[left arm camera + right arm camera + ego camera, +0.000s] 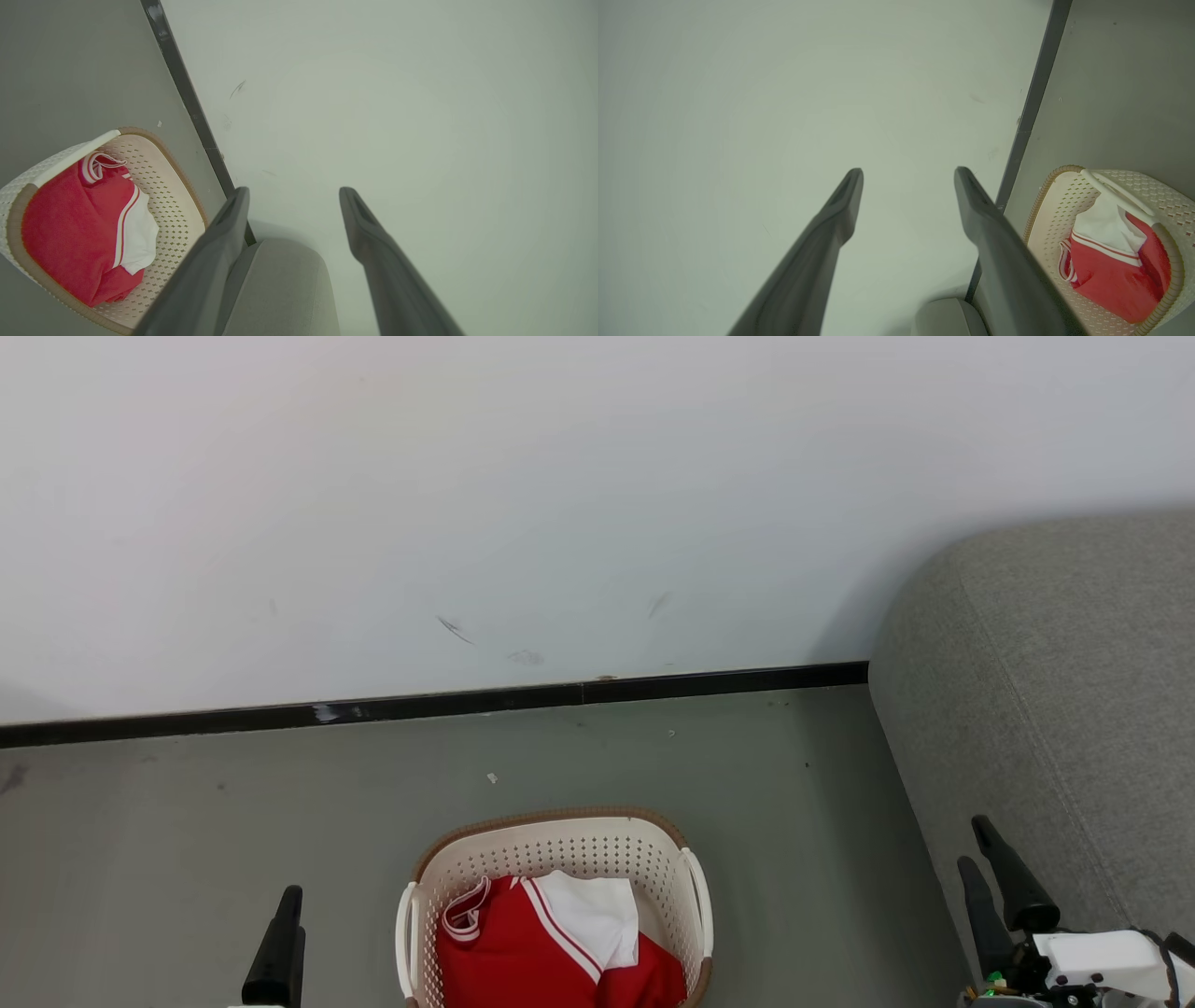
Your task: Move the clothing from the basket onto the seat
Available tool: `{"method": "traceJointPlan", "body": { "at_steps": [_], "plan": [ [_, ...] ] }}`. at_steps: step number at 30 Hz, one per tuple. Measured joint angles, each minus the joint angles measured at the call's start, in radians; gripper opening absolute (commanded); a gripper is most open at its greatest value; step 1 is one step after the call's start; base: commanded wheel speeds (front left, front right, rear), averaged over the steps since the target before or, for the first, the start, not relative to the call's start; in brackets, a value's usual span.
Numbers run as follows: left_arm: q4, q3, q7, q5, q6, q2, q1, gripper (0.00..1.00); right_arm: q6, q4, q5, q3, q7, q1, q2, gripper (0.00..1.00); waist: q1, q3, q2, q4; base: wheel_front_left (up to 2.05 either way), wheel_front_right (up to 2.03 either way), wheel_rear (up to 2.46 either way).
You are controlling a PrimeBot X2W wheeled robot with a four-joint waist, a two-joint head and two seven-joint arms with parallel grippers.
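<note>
Sitting on the floor (187, 849), the basket (560, 845) holds the clothing (532, 947), near the seat (1074, 691). The left gripper (294, 193) and right gripper (908, 172) hold their jaws wide, empty.

I'm seeing basket (597, 851) showing as perforated plastic, smooth (rim looking woven); clothing (523, 957) reading as soft cloth, matt; seat (1074, 691) looking like coarse-weave upholstery fabric, matt; floor (187, 859) appearing smooth, matt; wall (560, 476) looking matt, scuffed.

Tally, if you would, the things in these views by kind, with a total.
Basket: 1
Heap of red and white clothing: 1, separate garments cannot be counted
Sofa: 1
Claws: 2, left claw and right claw, both open
Total: 5
</note>
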Motion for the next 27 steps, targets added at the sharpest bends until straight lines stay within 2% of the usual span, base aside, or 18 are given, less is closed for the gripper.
{"method": "traceJointPlan", "body": {
  "at_steps": [10, 19, 27],
  "plan": [
    [-0.014, -0.036, -0.043, 0.068, 0.000, 0.027, 0.000, 1.00, 0.000, -0.027, -0.101, 0.020, -0.034, 0.000, -0.018, 1.00, 0.0073, -0.006, 0.0000, 0.000, 0.00, 0.00, 0.00],
    [-0.021, -0.077, -0.079, 0.155, 0.000, 0.048, 0.000, 1.00, 0.000, -0.062, -0.252, 0.018, -0.073, 0.001, -0.031, 1.00, 0.0146, -0.017, 0.0000, 0.000, 0.00, 0.00, 0.00],
    [-0.024, -0.109, -0.107, 0.240, 0.000, 0.062, 0.000, 1.00, 0.000, -0.097, -0.405, 0.026, -0.103, 0.002, -0.043, 1.00, 0.0164, -0.025, 0.0000, 0.003, 0.00, 0.00, 0.00]
  ]
}}
